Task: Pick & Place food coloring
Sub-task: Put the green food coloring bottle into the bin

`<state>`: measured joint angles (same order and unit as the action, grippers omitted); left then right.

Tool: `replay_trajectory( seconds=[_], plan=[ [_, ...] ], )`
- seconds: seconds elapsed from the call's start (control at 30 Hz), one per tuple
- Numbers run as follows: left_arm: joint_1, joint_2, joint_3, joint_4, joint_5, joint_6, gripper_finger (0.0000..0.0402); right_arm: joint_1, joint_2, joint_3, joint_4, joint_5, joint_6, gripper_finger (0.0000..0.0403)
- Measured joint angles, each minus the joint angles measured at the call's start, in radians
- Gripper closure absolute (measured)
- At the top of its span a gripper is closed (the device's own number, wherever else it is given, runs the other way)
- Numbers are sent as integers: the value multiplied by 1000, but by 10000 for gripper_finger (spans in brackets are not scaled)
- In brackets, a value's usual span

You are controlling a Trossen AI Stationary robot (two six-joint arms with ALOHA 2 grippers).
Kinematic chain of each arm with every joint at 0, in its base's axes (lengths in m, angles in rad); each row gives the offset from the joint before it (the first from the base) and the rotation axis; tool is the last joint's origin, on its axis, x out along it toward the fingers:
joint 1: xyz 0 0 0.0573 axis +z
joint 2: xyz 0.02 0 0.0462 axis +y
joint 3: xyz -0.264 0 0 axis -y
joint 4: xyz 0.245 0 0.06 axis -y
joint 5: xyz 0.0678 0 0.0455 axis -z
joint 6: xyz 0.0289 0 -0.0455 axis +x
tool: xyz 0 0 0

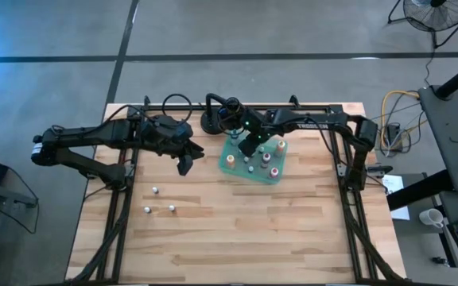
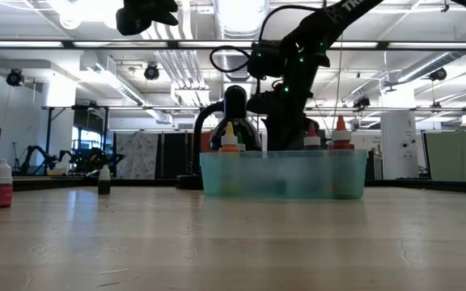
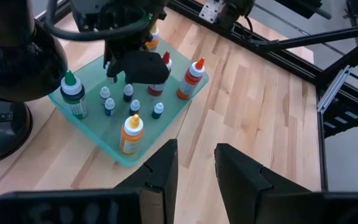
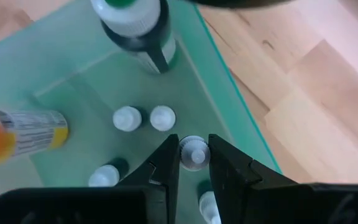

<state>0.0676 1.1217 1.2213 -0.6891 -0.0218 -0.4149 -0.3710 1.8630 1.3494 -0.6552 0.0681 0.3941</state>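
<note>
You've got right gripper (image 1: 249,145) over green tray (image 1: 230,164) w/ bottles (image 1: 265,158), left gripper (image 1: 185,161) just beside tray, three small bottles (image 1: 156,191) loose on table (image 1: 293,230).

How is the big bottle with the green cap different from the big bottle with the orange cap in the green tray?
In the left wrist view, the tall green-capped bottle has a dark body, while the tall orange-capped bottle has an orange and yellow body. The green-capped one stands at the far corner of the translucent green tray; the orange-capped one stands by its near edge. Both stand upright and tower over the tiny bottles around them.
</note>
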Motion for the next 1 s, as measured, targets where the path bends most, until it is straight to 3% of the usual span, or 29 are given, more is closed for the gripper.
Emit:
replay_trajectory(
  seconds=[0.17,0.47,1.0],
  plan=[
    [0,0,0,0,-4,-1,321,13,-1,-26,2,17,110,339],
    [0,0,0,0,-11,2,321,67,-1,-45,24,169,270,339],
    [0,0,0,1,-42,2,321,77,3,-77,42,198,418,339]
  ],
)
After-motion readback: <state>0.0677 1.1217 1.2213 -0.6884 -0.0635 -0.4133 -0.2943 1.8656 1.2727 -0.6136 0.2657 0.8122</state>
